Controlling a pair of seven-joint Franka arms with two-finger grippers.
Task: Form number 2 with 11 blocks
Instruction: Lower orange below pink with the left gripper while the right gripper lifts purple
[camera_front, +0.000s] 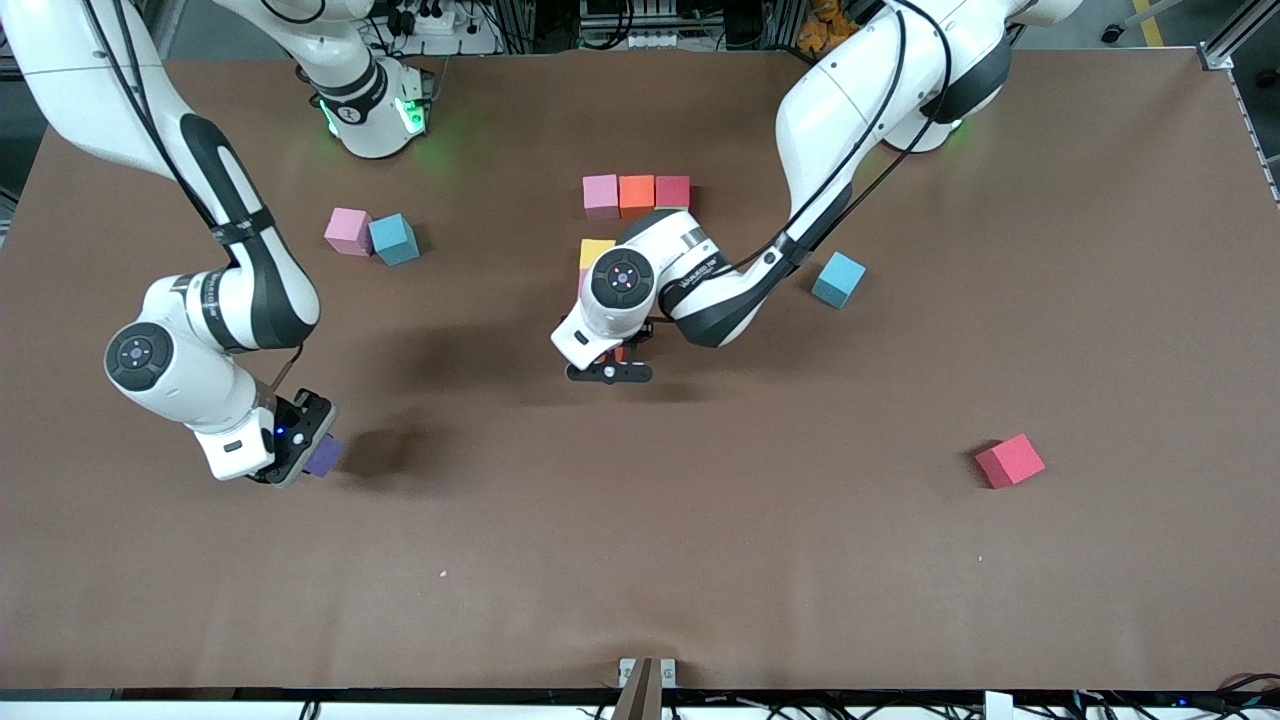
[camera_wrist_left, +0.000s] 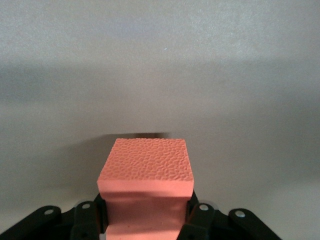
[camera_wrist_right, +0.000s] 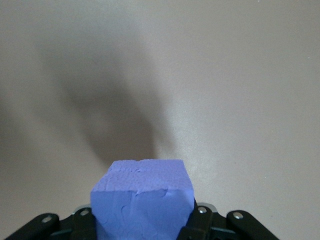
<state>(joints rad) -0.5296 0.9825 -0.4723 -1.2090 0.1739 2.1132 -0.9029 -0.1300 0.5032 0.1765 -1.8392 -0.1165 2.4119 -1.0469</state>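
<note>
A row of three blocks, pink (camera_front: 600, 195), orange (camera_front: 636, 192) and crimson (camera_front: 672, 191), lies mid-table. A yellow block (camera_front: 596, 252) sits just nearer the front camera, partly hidden by the left arm's wrist. Beside it, my left gripper (camera_front: 612, 358) (camera_wrist_left: 145, 220) is shut on an orange block (camera_wrist_left: 145, 167), low over the table. Toward the right arm's end of the table, my right gripper (camera_front: 303, 448) (camera_wrist_right: 142, 222) is shut on a purple block (camera_front: 323, 456) (camera_wrist_right: 142, 197). Loose blocks: a pink one (camera_front: 347, 231) and a crimson one (camera_front: 1009, 461).
A light-blue cube (camera_front: 393, 239) touches the loose pink block. Another light-blue cube (camera_front: 838, 279) lies beside the left arm's forearm. The left arm's wrist covers the area under the row, so what lies there is hidden.
</note>
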